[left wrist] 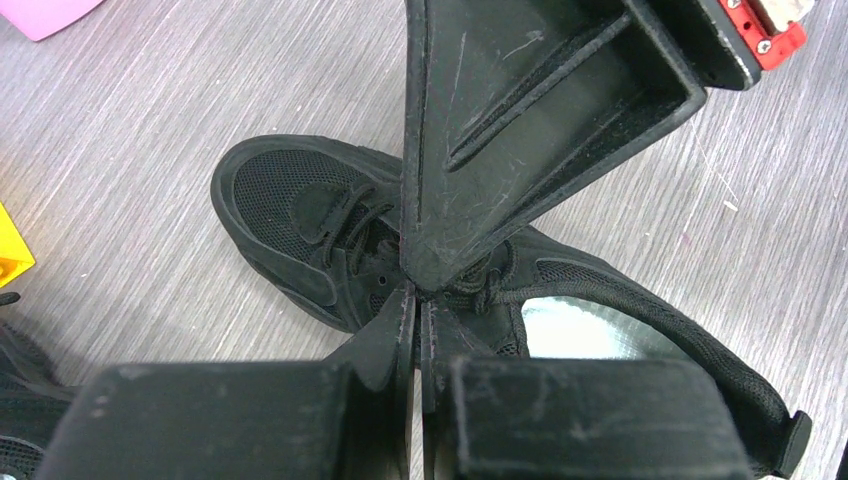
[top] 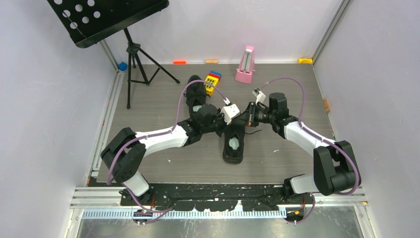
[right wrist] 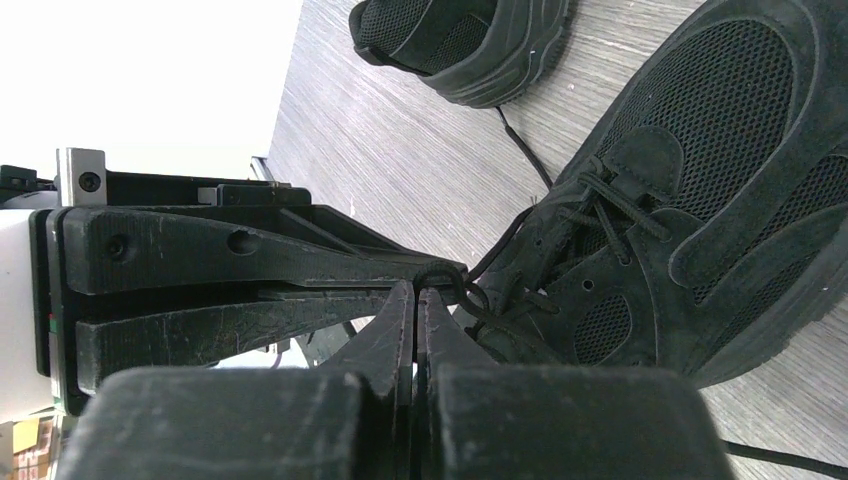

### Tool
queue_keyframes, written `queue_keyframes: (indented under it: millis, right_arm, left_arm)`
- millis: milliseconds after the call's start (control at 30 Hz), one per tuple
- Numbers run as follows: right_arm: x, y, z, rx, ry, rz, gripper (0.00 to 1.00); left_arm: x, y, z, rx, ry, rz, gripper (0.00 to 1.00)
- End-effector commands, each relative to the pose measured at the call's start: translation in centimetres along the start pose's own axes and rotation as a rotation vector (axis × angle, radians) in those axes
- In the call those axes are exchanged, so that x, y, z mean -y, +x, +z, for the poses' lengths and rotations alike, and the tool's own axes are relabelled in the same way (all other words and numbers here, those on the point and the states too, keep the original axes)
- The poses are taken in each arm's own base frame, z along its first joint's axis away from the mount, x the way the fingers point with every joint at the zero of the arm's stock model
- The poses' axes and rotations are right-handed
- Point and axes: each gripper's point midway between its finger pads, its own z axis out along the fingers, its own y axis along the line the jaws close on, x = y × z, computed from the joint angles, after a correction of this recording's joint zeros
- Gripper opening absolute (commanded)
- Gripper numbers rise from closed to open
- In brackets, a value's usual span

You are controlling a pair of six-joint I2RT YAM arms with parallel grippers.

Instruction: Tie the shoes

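Shoe laces [right wrist: 615,205] lie at touching tips of closed left gripper [left wrist: 417,305] and closed right gripper [right wrist: 415,300].

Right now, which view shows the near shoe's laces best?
Right wrist: the laces are close and unhidden. In the left wrist view the right pincer hides most; from the top they are too small.
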Motion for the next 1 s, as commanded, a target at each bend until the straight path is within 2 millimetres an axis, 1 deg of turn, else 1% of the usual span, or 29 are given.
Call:
queue_keyframes:
  millis: [0, 33, 100, 167, 267, 333, 400, 467, 567, 633, 733, 900, 967]
  right_arm:
    - [-2.0, -2.1, -0.3, 0.040, -0.018, -0.054, 0.00]
    - [-1.9, -2.3, -0.4, 0.043, -0.003, -0.058, 0.00]
    - [-1.6, -2.5, -0.6, 0.043, 0.033, -0.055, 0.00]
    - [-1.4, -2.8, -0.7, 0.043, 0.067, -0.055, 0.00]
    - [-1.1, -2.9, -0.7, 0.031, 0.092, -0.041, 0.00]
    - [-1.1, -2.9, -0.7, 0.025, 0.091, -0.035, 0.00]
    - [-1.0, -3.1, -0.6, 0.030, 0.099, -0.023, 0.00]
    - [-1.0, -3.1, -0.5, 0.031, 0.101, -0.006, 0.00]
    - [-1.1, -3.2, -0.4, 0.031, 0.096, 0.023, 0.00]
    - [-1.2, -3.3, -0.4, 0.031, 0.093, 0.038, 0.00]
    - [-1.2, -3.4, -0.4, 0.033, 0.096, 0.052, 0.00]
    - [-1.1, -3.3, -0.2, 0.022, 0.101, 0.075, 0.00]
    - [-1.0, -3.3, -0.1, 0.023, 0.107, 0.087, 0.00]
  left_arm:
    - [-0.6, -3.3, -1.1, 0.088, -0.021, 0.009, 0.04]
    - [-0.7, -3.3, -1.2, 0.084, -0.029, 0.003, 0.08]
    - [-1.0, -3.4, -1.7, 0.077, -0.049, -0.017, 0.19]
    - [-1.2, -3.2, -2.3, 0.071, -0.071, -0.037, 0.27]
    - [-1.5, -3.0, -3.3, 0.055, -0.101, -0.061, 0.36]
    - [-1.8, -3.0, -4.1, 0.049, -0.118, -0.086, 0.39]
    - [-2.0, -2.6, -4.7, 0.031, -0.125, -0.128, 0.38]
    - [-1.7, -2.3, -5.2, 0.023, -0.115, -0.198, 0.30]
    - [0.0, -2.3, -4.9, 0.056, -0.040, -0.297, 0.17]
    - [0.6, -2.2, -4.4, 0.075, -0.012, -0.363, 0.15]
    - [0.8, -1.9, -3.5, 0.074, -0.005, -0.417, 0.14]
    - [1.3, -2.7, -2.5, 0.073, 0.042, -0.434, 0.11]
    - [1.5, -2.7, -2.3, 0.071, 0.051, -0.435, 0.11]
